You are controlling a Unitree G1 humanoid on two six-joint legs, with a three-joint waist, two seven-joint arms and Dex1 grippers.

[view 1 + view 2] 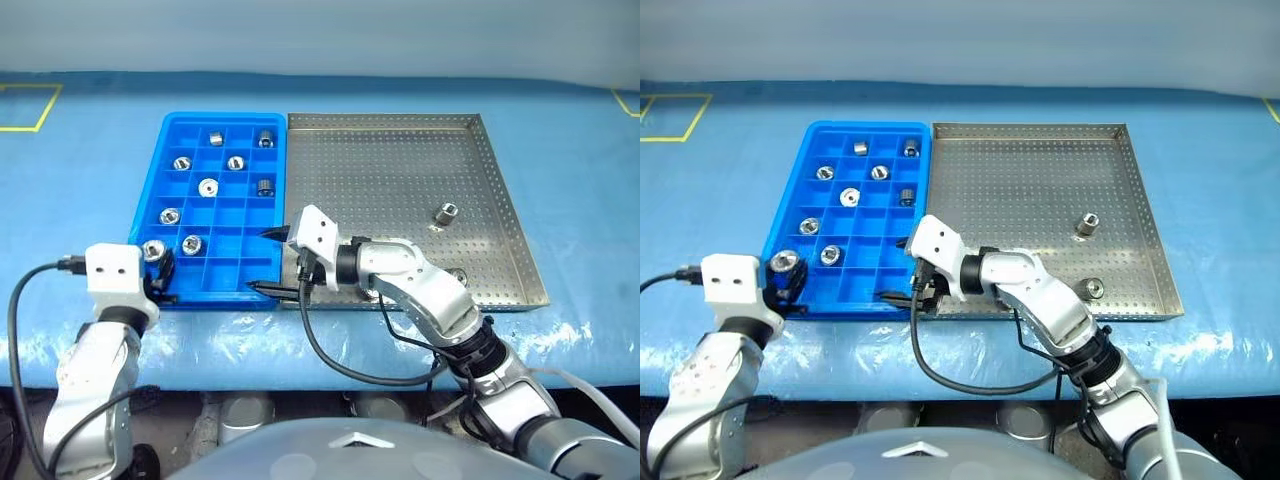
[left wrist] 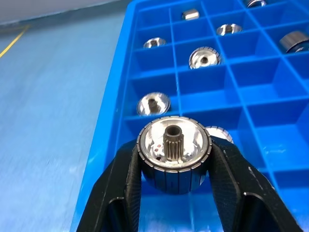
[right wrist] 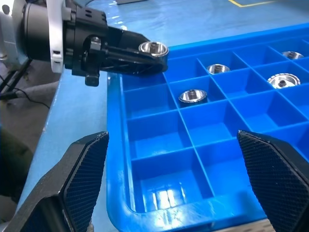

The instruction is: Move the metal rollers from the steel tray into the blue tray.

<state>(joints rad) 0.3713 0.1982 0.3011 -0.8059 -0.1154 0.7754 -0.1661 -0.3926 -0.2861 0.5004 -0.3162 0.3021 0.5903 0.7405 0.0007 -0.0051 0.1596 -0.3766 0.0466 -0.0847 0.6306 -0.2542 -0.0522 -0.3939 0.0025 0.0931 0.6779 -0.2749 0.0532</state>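
Observation:
My left gripper [image 1: 158, 264] is shut on a flanged metal roller [image 2: 174, 150], holding it over the near left corner of the blue tray [image 1: 222, 118]. Several rollers lie in the tray's compartments, one of them [image 1: 208, 186] near the middle. The steel tray [image 1: 380, 190] sits right beside the blue one and holds one upright roller [image 1: 446, 213] and another [image 1: 1094, 288] near its front rim, beside my right arm. My right gripper [image 1: 264, 260] points left over the blue tray's near right corner, open and empty. Its wrist view shows the left gripper's roller [image 3: 153, 48] across the tray.
Both trays rest on a blue cloth-covered table [image 1: 90, 190]. Yellow tape marks [image 1: 30, 110] lie at the far left. A black cable [image 1: 330, 350] hangs from my right wrist over the table's front edge.

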